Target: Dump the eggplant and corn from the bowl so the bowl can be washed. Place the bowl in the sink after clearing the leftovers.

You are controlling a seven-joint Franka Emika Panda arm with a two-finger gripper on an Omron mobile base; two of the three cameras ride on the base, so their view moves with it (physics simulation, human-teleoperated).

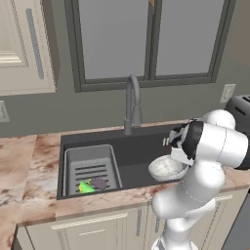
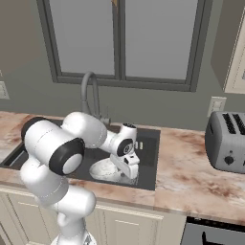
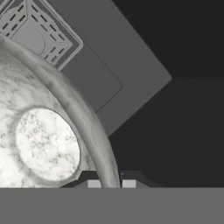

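The pale grey-white bowl (image 1: 166,168) hangs low inside the dark sink (image 1: 141,151), on its right side, and its marbled inside (image 3: 43,144) holds nothing. My gripper (image 3: 111,183) is shut on the bowl's right rim, which runs between the two fingertips. From the right base view the hand (image 2: 128,167) reaches down over the bowl (image 2: 106,170). The dark purple eggplant (image 1: 99,183) and the green-yellow corn (image 1: 86,187) lie side by side at the front of the grey slotted basket (image 1: 90,166) in the sink's left half.
The gooseneck faucet (image 1: 132,102) stands behind the sink. The square drain (image 3: 39,35) lies on the sink floor beyond the bowl. A toaster (image 2: 227,141) sits on the marbled counter (image 2: 186,177) to the right. My own arm bulks over the sink's front right corner.
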